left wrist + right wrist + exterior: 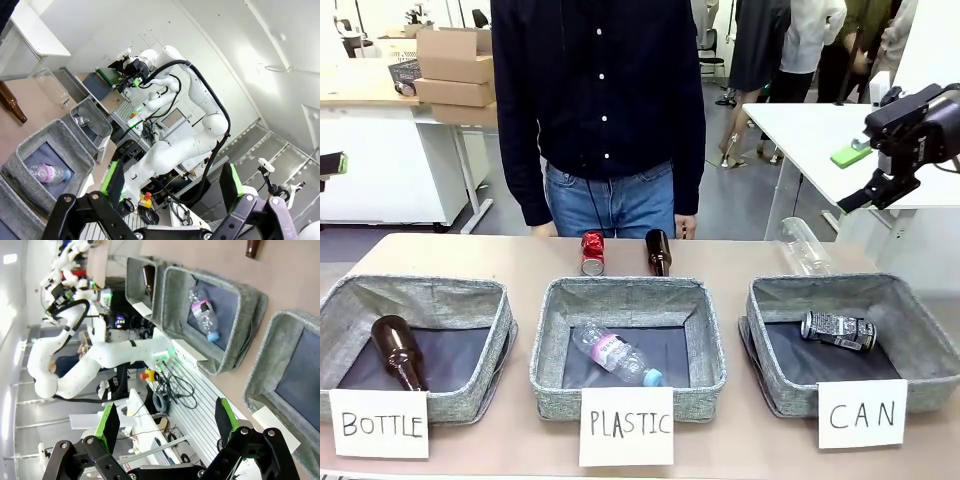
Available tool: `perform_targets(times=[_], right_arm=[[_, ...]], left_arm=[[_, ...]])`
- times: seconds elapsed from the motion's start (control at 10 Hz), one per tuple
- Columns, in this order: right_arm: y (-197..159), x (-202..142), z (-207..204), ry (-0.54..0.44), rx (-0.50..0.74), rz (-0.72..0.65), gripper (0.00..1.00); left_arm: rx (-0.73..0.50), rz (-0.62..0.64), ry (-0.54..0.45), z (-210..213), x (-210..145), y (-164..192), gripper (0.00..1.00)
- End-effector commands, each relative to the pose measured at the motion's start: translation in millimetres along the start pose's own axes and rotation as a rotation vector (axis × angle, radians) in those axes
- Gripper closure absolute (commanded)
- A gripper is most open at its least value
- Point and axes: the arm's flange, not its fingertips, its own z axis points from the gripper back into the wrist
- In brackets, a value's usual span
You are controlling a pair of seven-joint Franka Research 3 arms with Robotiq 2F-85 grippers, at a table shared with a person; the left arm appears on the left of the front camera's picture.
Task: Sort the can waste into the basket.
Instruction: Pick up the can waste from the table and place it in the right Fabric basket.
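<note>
The dark black-and-silver printed drink can [837,329] lies on its side inside the grey fabric basket labelled CAN [825,285], on the robot's right. The shiny red dented metal can [592,253] lies on its side on the beige table [470,255], just behind the grey fabric basket labelled PLASTIC [620,290] and near a brown glass bottle [658,252]. The left gripper [172,185] is spread wide, with nothing between its green pads. The right gripper [166,427] is likewise released and empty, held high off the table.
</note>
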Motion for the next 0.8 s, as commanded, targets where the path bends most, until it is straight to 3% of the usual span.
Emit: perform_targets(times=[0.0,0.1,0.2,0.4,0.6,0.7], right_arm=[[-0.9,-2.2,-0.3,-0.009,-0.009,0.017,0.00],[-0.9,-2.2,-0.3,-0.009,-0.009,0.017,0.00],[-0.9,-2.2,-0.3,-0.009,-0.009,0.017,0.00],[-0.9,-2.2,-0.3,-0.009,-0.009,0.017,0.00],[-0.9,-2.2,-0.3,-0.009,-0.009,0.017,0.00],[-0.9,-2.2,-0.3,-0.009,-0.009,0.017,0.00]], left_arm=[[0.194,-0.044,0.142,-27.0,11.8,-13.3,0.00],[0.411,0.004,0.153,-49.8,41.0,-1.6,0.00],[0.507,0.109,0.244,-73.9,68.7,20.0,0.00],[0.768,0.267,0.332,-110.9,106.9,78.0,0.00],[0.800,0.385,0.452,-135.6,117.4,124.9,0.00],[0.696,0.406,0.457,-147.4,118.2,128.6,0.00]])
